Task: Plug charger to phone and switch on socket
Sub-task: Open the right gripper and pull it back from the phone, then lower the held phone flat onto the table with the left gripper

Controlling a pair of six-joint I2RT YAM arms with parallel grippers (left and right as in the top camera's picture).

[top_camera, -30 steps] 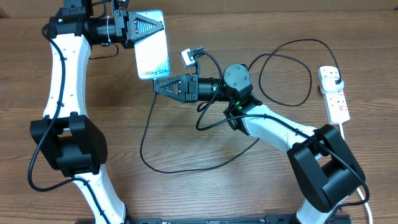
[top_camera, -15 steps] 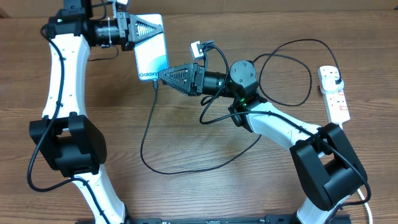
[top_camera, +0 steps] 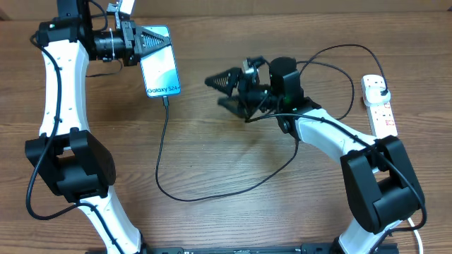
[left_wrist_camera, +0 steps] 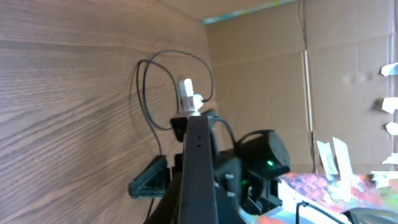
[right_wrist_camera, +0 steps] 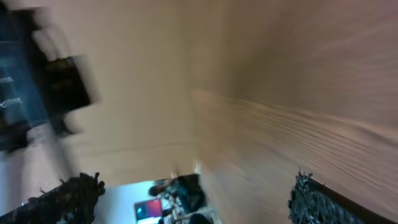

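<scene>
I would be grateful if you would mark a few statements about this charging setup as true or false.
1. The left gripper is shut on the phone. True.
2. The right gripper grips the connector of the charger. False: its jaws stand open with nothing between them.
3. The charger's cable runs up to the phone's lower edge. True.
4. The socket lies beside the left arm's base. False: it lies at the table's right edge, near the right arm.
5. The phone's screen is dark. False: it is lit and reads "Galaxy S24".
</scene>
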